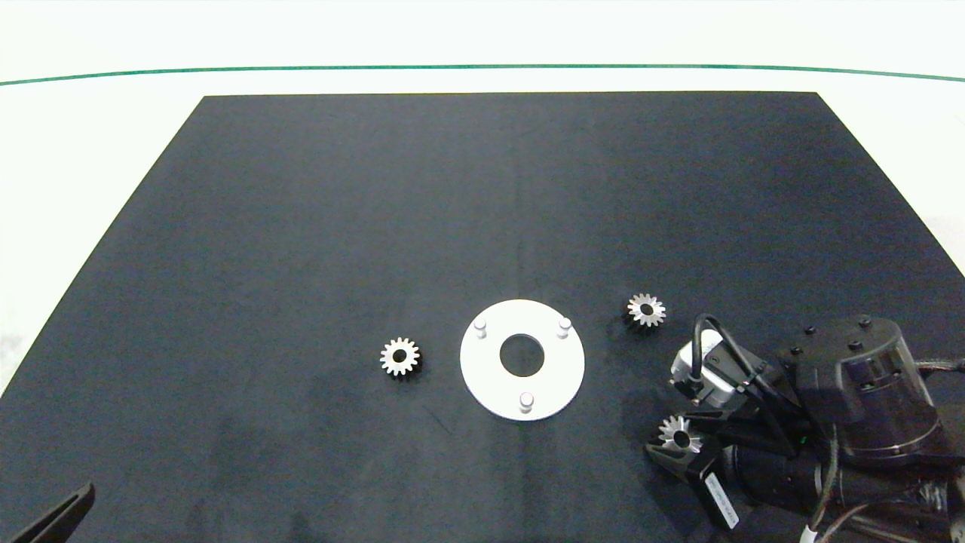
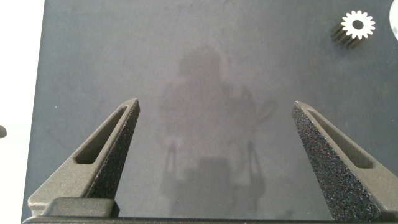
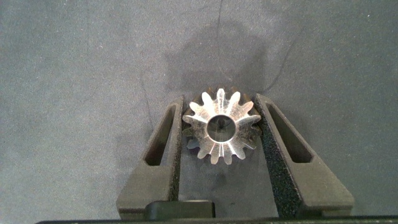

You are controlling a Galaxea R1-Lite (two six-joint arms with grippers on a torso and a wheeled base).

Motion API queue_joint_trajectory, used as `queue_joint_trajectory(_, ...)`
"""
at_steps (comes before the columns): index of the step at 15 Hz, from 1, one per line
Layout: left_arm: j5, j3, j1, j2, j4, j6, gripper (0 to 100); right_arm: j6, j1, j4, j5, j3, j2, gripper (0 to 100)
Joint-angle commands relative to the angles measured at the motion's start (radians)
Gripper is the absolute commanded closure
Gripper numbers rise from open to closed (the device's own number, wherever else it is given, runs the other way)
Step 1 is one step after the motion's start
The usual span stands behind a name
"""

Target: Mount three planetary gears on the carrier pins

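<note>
The white disc (image 1: 482, 371) lies at the middle of the black mat, and its three carrier pins (image 1: 526, 399) stand bare in a triangle. One silver planetary gear (image 1: 399, 356) lies left of the disc, a second (image 1: 646, 309) right of it. My right gripper (image 1: 676, 443) is at the lower right, shut on a third gear (image 3: 222, 126) that sits flat between its fingers (image 3: 277, 143). My left gripper (image 2: 214, 104) is open over bare mat at the lower left corner (image 1: 60, 516); its wrist view shows a gear (image 2: 357, 25) far off.
The black mat (image 1: 301, 226) covers most of the white table, with a green line (image 1: 482, 66) along the far side. The right arm's dark body (image 1: 844, 407) fills the lower right corner.
</note>
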Motion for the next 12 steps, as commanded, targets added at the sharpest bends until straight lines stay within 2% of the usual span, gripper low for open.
queue_joint_trajectory(1, 0.0, -0.001, 0.0, 0.0, 0.0, 0.0, 0, -0.002, 0.001, 0.001, -0.003, 0.0, -0.001, 86)
queue_joint_trajectory(5, 0.0, -0.003, 0.002, 0.0, 0.0, 0.0, 0, -0.002, 0.001, 0.001, -0.003, 0.0, -0.002, 94)
queue_joint_trajectory(9, 0.0, -0.007, 0.0, 0.001, 0.0, 0.0, 0, -0.004, 0.002, 0.012, -0.026, -0.037, -0.045, 96)
queue_joint_trajectory(12, 0.002, -0.009, 0.002, 0.0, 0.0, 0.0, 0, -0.01, 0.008, 0.093, -0.026, -0.106, -0.073, 96)
